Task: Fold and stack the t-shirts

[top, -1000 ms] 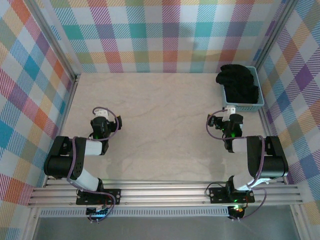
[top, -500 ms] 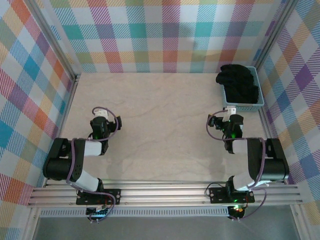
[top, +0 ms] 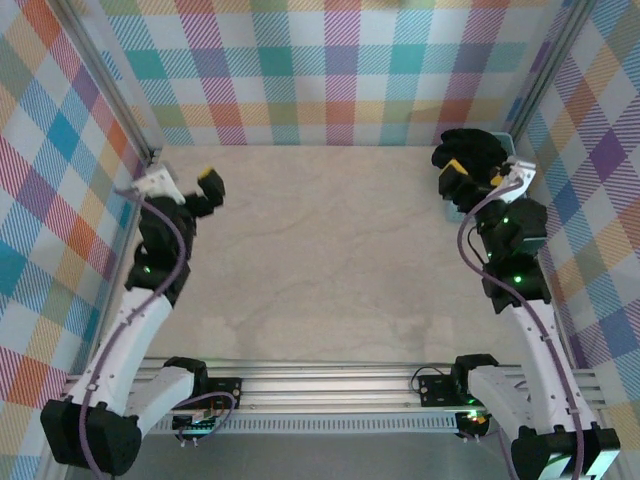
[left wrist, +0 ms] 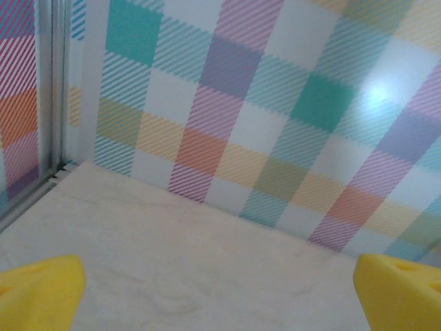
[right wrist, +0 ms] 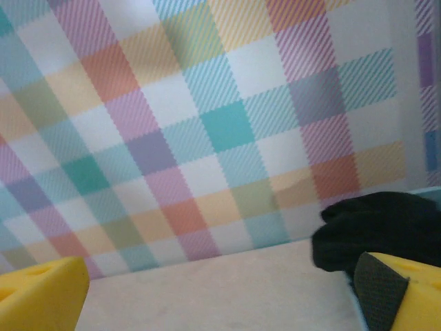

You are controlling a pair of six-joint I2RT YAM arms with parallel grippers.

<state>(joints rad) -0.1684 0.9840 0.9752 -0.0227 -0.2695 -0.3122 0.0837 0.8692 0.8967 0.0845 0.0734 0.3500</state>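
Note:
The black t-shirts (top: 468, 146) lie bunched in a light-blue basket (top: 508, 143) at the far right corner of the table. My right gripper (top: 487, 170) is open high above the table, short of the basket and well above the cloth. In the right wrist view its yellow fingertips (right wrist: 41, 293) stand wide apart around the gripper (right wrist: 220, 296), with the black t-shirts (right wrist: 379, 227) ahead beside the right finger. My left gripper (top: 181, 183) is open high over the left part of the table. It (left wrist: 220, 296) has only bare table between its yellow fingertips (left wrist: 41, 289).
Plaid walls close in the beige table (top: 320, 250) on three sides, and both grippers are high above the table. An aluminium rail (top: 320, 385) with the arm bases runs along the near edge.
Both arms have unfolded from their tucked poses near the front and risen high. The right one now is held high short of the basket, the left one high over the left part of the table. Both grippers stay open.

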